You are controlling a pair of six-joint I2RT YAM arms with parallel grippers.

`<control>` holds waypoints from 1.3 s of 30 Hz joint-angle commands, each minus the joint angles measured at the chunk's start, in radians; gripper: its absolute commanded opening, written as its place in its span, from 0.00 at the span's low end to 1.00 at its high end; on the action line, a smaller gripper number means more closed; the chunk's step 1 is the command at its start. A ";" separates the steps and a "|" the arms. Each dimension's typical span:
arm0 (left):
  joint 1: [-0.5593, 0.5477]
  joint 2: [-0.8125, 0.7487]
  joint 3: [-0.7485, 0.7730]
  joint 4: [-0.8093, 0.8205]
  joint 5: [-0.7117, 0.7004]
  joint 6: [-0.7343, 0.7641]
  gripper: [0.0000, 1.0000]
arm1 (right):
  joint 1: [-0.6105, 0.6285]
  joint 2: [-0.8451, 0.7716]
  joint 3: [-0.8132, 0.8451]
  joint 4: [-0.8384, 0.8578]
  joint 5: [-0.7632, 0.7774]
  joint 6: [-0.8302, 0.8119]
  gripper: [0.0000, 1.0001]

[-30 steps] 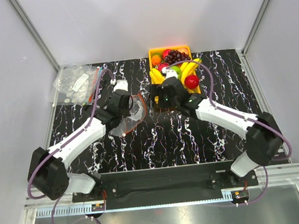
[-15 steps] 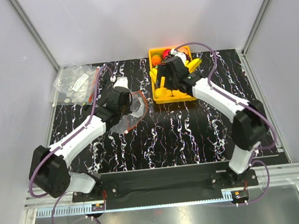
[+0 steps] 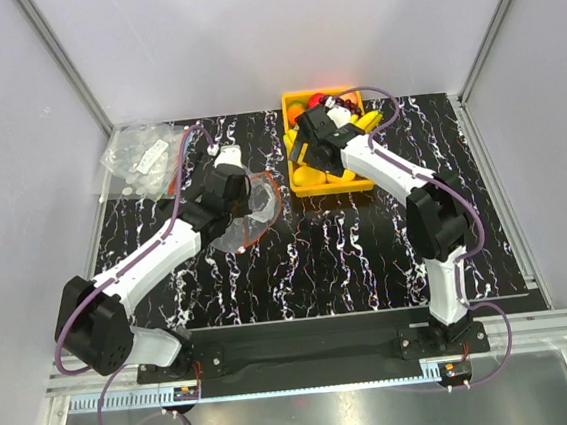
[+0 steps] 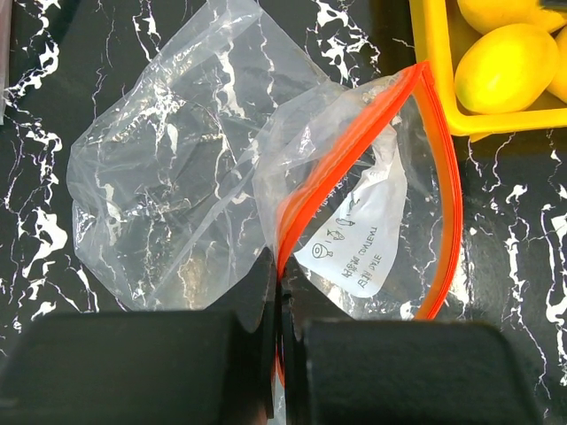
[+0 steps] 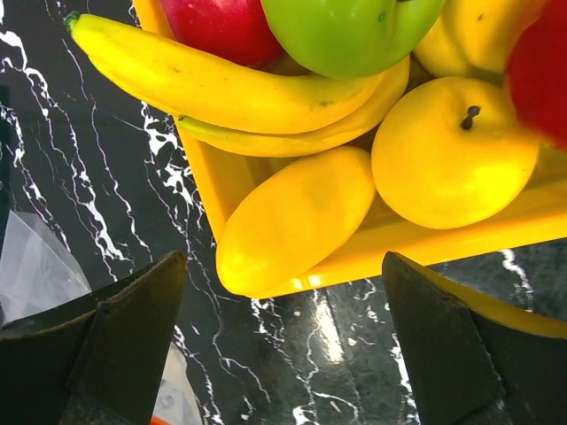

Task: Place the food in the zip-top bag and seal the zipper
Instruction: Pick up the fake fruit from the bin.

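There's the left hand (image 4: pixel 282 305) clamped tight on the thin red-orange zipper strip (image 4: pixel 350 152) of the clear crinkly zip-top bag (image 4: pixel 168 177), which lies on the black marbled worktop (image 4: pixel 496 221) beside the yellow plastic tray (image 4: pixel 428 35). Over there the right hand (image 5: pixel 283 266) gapes wide, empty, above a long yellow fruit (image 5: pixel 292 221).

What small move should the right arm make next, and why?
Probably lower the right gripper and close it on the long yellow fruit. The jaws stand open over it at a corner of the yellow tray, while the left gripper holds the zipper, with the mouth of the zip-top bag open.
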 commanded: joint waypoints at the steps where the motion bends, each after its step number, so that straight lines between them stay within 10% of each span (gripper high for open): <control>1: 0.004 -0.037 0.013 0.068 0.005 -0.029 0.00 | -0.004 0.027 0.022 0.040 -0.011 0.096 1.00; 17: 0.004 -0.049 0.013 0.043 -0.029 -0.047 0.00 | -0.012 0.143 0.036 0.110 -0.036 0.173 0.88; 22: 0.004 -0.044 0.015 0.042 -0.030 -0.045 0.00 | -0.021 0.136 -0.007 0.148 -0.057 0.170 0.54; 39: 0.004 -0.047 0.021 0.034 -0.030 -0.044 0.00 | -0.021 -0.142 -0.223 0.263 -0.117 0.087 0.34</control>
